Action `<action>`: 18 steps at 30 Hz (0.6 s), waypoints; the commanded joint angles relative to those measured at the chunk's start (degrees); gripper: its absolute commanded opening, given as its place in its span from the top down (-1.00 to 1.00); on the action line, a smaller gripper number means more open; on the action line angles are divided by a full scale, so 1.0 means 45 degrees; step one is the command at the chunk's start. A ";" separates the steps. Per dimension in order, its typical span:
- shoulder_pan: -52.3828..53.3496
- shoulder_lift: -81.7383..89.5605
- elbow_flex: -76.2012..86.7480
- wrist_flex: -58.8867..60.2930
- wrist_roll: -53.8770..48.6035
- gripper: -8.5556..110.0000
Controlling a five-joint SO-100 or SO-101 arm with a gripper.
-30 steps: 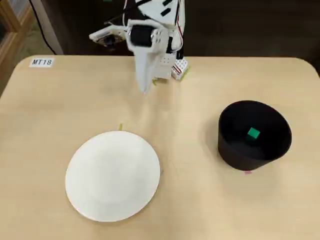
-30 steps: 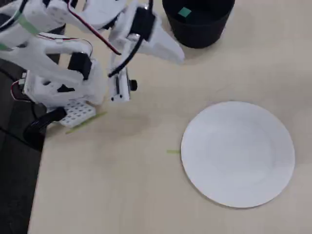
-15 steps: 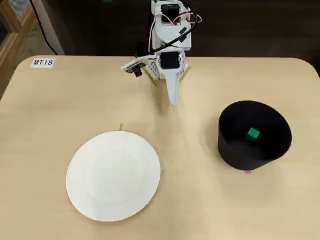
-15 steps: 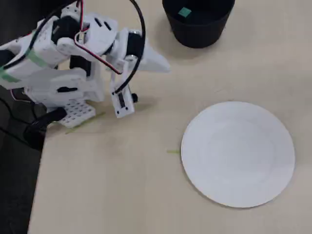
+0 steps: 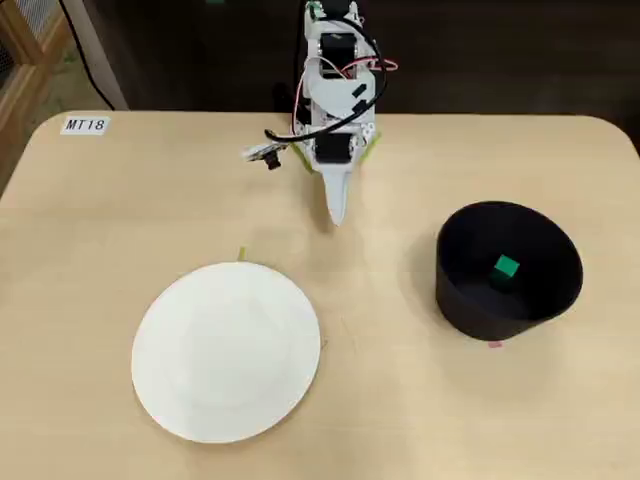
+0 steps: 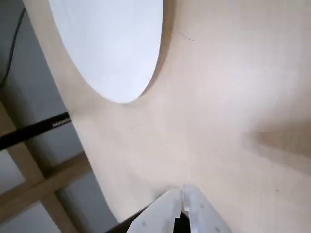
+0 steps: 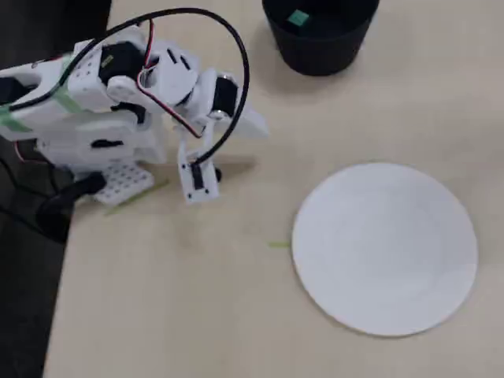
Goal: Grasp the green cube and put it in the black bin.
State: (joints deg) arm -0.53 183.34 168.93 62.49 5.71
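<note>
The green cube lies on the floor of the black bin, which stands at the right of the table; in the other fixed view the green cube shows inside the black bin at the top edge. My gripper is folded back close to the arm's base, well left of the bin, tips pointing at the table. It is shut and empty; in the wrist view the gripper shows its two white fingers pressed together over bare wood.
A large white plate lies at the front left, also seen as the plate and the plate. A short yellow-green tape strip sits by its rim. A label reading MT18 marks the far left corner.
The arm swung from the left toward the middle and folded back down to its base. The gripper tip dropped closer to the table. Cube, bin and plate stayed put.
</note>
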 commanded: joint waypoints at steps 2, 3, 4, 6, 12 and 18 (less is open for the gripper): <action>0.0195 0.0078 -0.0039 -0.0195 0.0098 0.86; 0.0254 0.0078 -0.0039 -0.0195 0.0156 0.86; 0.0254 0.0078 -0.0039 -0.0195 0.0156 0.86; 0.0254 0.0078 -0.0039 -0.0195 0.0137 0.86; 0.0156 0.0078 -0.0039 -0.0195 0.0000 0.86; 0.0156 0.0078 -0.0039 -0.0234 0.0000 0.86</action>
State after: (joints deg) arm 0.44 183.34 168.93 62.31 6.06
